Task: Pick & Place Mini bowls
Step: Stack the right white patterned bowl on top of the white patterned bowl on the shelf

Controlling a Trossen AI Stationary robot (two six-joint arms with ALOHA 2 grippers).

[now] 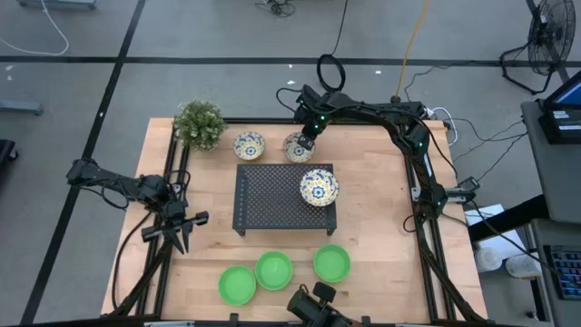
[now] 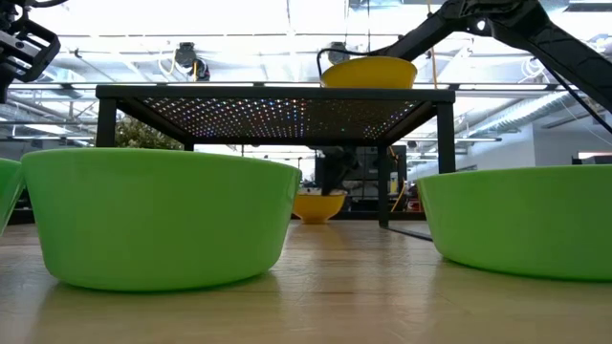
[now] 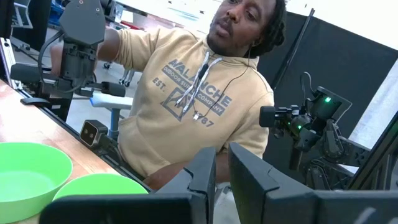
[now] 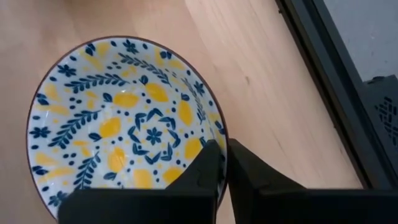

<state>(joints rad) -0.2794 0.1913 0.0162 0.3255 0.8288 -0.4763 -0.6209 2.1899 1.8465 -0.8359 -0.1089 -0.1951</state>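
Note:
Two blue-and-yellow floral mini bowls stand on their bases on the table's far side, one to the left of the other. My right gripper is shut on the rim of the second bowl. A third floral bowl sits on top of the black rack. Three green mini bowls stand along the near edge. My left gripper waits at the table's left, slightly open with nothing between its fingers. My right gripper pinches the floral bowl's rim at its far right side, one finger inside the bowl and one outside. The fingers come steeply from above. The bowl stands upright on the table.
A small bushy potted plant stands at the far left corner. The rack takes up the table's middle. A person in a tan hoodie shows beyond the table in the left wrist view. Bare wood lies at the right of the rack.

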